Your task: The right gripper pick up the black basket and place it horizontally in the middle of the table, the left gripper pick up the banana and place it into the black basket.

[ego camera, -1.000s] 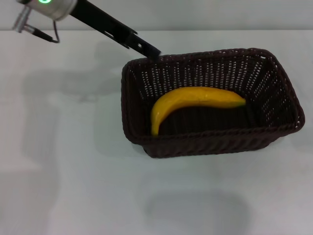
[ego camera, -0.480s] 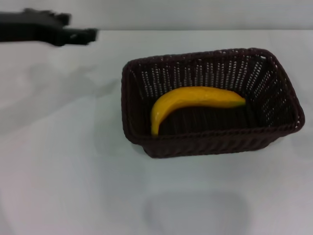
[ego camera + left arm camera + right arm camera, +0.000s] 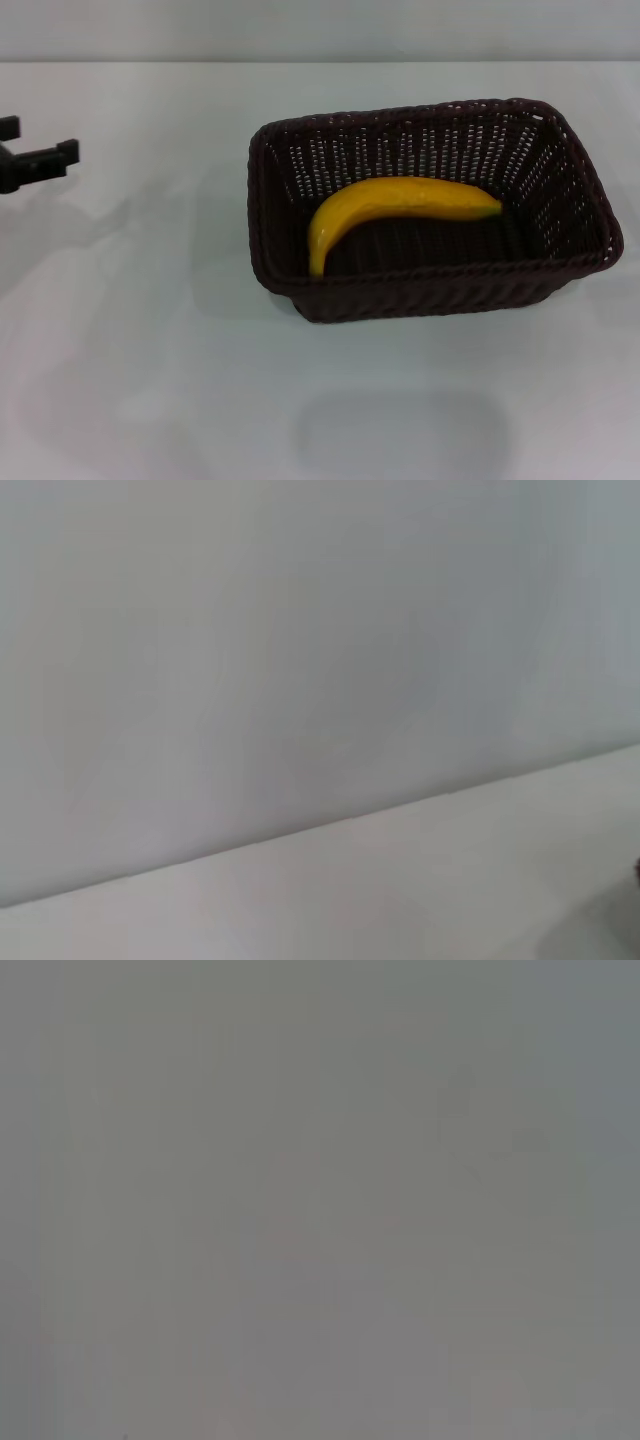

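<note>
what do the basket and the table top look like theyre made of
The black basket looks like woven wicker or rattan, possibly plastic imitation: open-weave sides, braided rim, matte dark brown-black. The table seems a smooth white laminate or painted board, showing soft shadows and faint sheen.

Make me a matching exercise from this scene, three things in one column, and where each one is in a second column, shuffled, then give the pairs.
Things:
1. banana
2. black basket
3. left gripper

Places:
A. standing on the white table, right of centre in the head view
B. at the far left edge of the head view, apart from the other things
C. lying inside the wicker container, on its floor

Pairs: 1-C, 2-A, 3-B
</note>
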You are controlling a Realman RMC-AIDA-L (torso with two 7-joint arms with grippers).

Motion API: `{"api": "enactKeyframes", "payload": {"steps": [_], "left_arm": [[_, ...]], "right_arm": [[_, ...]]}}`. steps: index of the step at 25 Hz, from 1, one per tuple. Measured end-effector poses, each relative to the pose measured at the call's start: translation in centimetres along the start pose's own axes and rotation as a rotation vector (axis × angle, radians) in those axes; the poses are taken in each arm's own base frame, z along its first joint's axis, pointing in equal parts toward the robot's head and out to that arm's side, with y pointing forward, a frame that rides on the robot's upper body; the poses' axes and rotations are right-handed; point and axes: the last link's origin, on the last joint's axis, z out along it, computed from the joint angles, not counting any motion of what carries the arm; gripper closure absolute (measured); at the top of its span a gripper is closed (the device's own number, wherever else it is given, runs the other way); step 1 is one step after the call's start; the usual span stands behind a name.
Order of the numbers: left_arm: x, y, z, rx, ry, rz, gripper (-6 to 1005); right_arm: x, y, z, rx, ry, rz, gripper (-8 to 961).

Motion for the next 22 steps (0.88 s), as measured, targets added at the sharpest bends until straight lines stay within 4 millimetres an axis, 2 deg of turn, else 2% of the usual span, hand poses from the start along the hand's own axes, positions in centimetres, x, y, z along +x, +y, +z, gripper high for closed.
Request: {"api": "enactKeyframes", "payload": {"steps": [4, 12, 22], "left_arm": [[-1.6, -1.1, -0.6, 0.018, 0.069, -0.050, 107], [-2.8, -2.7, -2.4, 0.088, 0.301, -0.074, 106], [-4.9, -3.8, -2.9, 0.234, 0.494, -0.039, 106]], "right_arm": [[0.2, 0.4, 0.3, -0.008, -0.004, 0.005, 245], [0.0, 0.5, 0.7, 0.002, -0.026, 0.025, 245], [0.9, 0.6, 0.7, 0.022, 0.009, 0.044, 245]]}}
